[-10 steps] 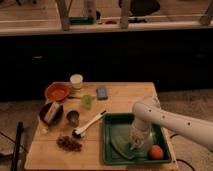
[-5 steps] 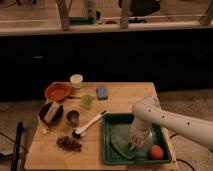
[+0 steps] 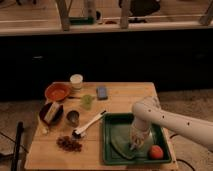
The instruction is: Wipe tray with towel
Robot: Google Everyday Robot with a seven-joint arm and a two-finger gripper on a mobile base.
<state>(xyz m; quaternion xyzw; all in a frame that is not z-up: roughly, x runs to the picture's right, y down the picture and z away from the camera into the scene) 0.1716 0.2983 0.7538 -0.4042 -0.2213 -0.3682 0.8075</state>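
A dark green tray (image 3: pixel 111 125) lies at the front right of the wooden table. A green towel (image 3: pixel 122 141) lies spread inside it. My gripper (image 3: pixel 134 145) reaches down from the white arm (image 3: pixel 165 120) and presses on the towel near the tray's front middle. An orange-red ball (image 3: pixel 156 152) sits in the tray's front right corner, just right of the gripper.
On the table (image 3: pixel 120 102) left of the tray: a white-handled brush (image 3: pixel 89 125), a metal cup (image 3: pixel 73 118), a dark bowl with a packet (image 3: pixel 51 113), an orange bowl (image 3: pixel 57 92), a white cup (image 3: pixel 76 81), a green cup (image 3: pixel 87 101), a blue sponge (image 3: pixel 102 92), brown bits (image 3: pixel 69 144).
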